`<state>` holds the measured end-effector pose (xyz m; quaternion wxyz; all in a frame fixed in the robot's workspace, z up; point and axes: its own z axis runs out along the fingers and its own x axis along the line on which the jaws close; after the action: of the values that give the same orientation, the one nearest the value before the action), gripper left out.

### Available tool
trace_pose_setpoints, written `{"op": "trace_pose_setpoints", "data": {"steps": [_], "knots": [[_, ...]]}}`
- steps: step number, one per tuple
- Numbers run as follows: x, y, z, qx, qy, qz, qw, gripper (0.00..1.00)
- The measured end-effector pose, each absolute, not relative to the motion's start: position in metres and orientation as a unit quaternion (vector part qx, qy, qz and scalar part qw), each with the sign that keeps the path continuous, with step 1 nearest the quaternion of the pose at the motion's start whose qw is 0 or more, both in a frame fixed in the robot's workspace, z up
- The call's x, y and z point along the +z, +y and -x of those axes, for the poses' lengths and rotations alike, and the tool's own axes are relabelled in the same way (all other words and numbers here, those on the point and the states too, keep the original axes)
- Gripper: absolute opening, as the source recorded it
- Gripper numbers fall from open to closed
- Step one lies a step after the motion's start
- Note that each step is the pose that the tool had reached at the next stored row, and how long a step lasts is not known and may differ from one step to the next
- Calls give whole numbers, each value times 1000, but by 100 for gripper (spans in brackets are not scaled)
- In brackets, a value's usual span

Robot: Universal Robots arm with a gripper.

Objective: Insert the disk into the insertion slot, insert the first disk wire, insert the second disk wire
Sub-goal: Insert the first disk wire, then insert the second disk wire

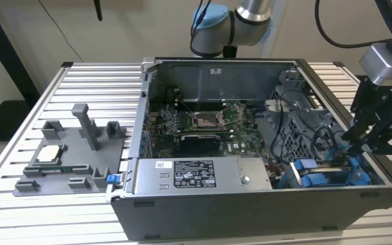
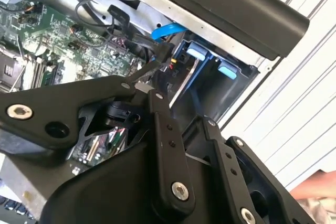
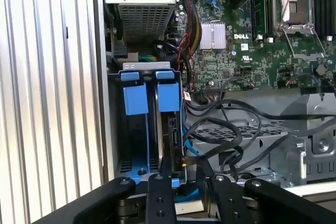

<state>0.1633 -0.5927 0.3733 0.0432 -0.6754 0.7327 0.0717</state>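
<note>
The insertion slot is already housing the disk, seated upright between blue rails. Black wires are lying beside it, seemingly unplugged. The gripper is hovering at the disk's end; its jaws are open.

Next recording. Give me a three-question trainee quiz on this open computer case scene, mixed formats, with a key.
1. True or false: the black gripper hangs at the exterior view's right end of the open dark grey computer case.
2. What lies on the grey plastic fixture on the slatted metal table? A) a square silver processor chip B) a screwdriver C) a fan
3. Fill in: the rectangular grey metal drive bay has plastic rails and tabs coloured ____.
Key: 1 true; 2 A; 3 blue.
</note>
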Motion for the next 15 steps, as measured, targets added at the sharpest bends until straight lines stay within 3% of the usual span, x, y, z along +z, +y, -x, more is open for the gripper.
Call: {"op": "trace_pose_setpoints", "data": {"steps": [15], "knots": [[377, -593, -165, 72, 733, 675, 43, 100]]}}
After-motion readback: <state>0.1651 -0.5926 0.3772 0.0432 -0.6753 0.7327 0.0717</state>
